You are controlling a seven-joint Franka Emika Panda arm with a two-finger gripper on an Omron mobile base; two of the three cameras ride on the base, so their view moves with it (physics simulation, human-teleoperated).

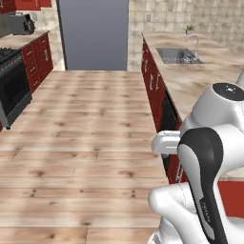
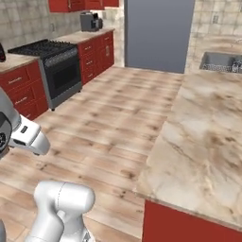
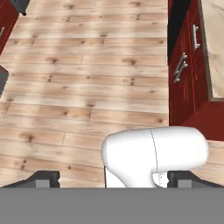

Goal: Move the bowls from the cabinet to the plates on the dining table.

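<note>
Left base view: a kitchen with a pale plank wood floor (image 1: 90, 138) showing knots and grain. On the right runs a counter (image 1: 200, 81) with a beige veined marble top and red fronts carrying small silver handles. A steel sink (image 1: 177, 55) is sunk into the counter, with a curved silver faucet (image 1: 193, 42) behind it; what lies in the basin cannot be made out. A flat grey panel (image 1: 94, 33) stands at the far wall. On the left are a black range (image 1: 12, 83) and red drawer fronts, with a grey coffee machine on the counter above them.

Right base view: the marble counter spreads wide on the right, its slab bare, with the sink basin at the upper right. The black range with its dark oven door sits at the left, between red drawer units.

Hand view: the gripper (image 3: 113, 179) points down at the wood floor, its two dark fingertips (image 3: 43, 179) spread wide apart with nothing between them. Red counter fronts with silver handles stand at the upper right.
</note>
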